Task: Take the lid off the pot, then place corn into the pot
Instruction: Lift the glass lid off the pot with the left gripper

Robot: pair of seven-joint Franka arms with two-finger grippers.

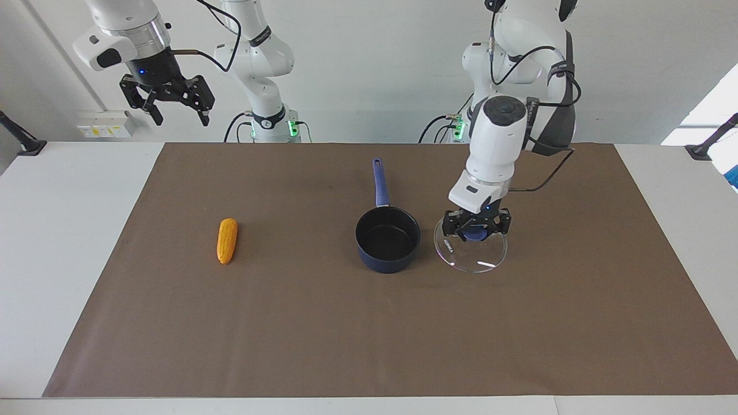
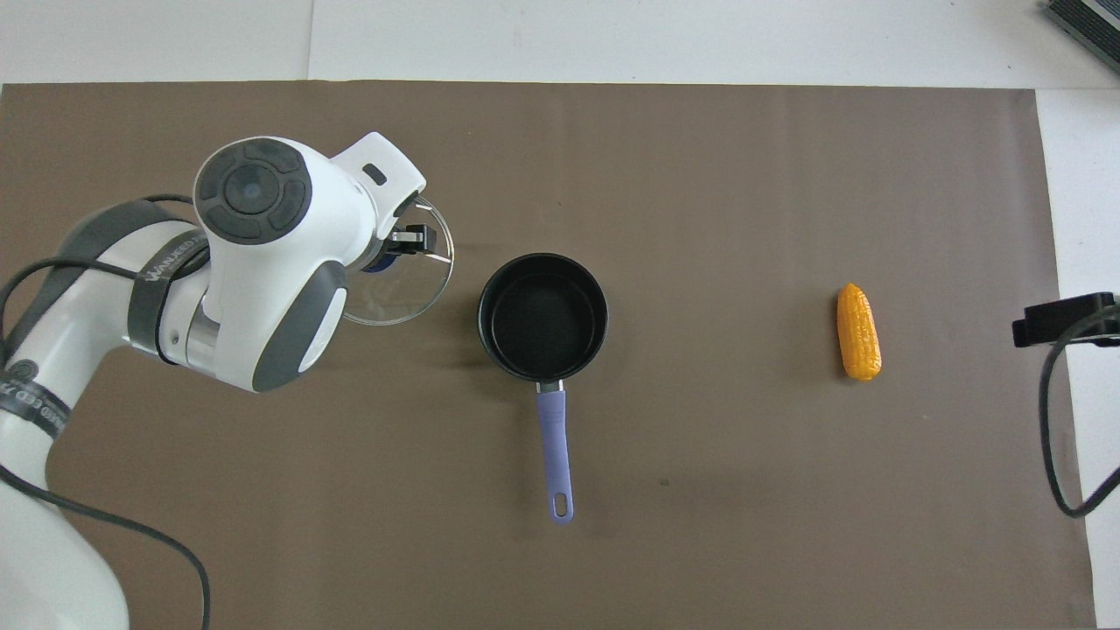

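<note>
Left gripper (image 1: 476, 229) clamped on the clear glass lid (image 1: 470, 249) by its blue knob beside one uncovered navy pot (image 1: 387, 239); one yellow corn cob (image 1: 227, 240) lies apart; right gripper (image 1: 173, 112) waits, jaws apart, holding nothing.

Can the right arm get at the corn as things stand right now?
Probably yes. The right tool hangs open and raised at its own end of the table, holding nothing, and the corn lies alone on the brown mat toward that end, with nothing on it or beside it.
</note>
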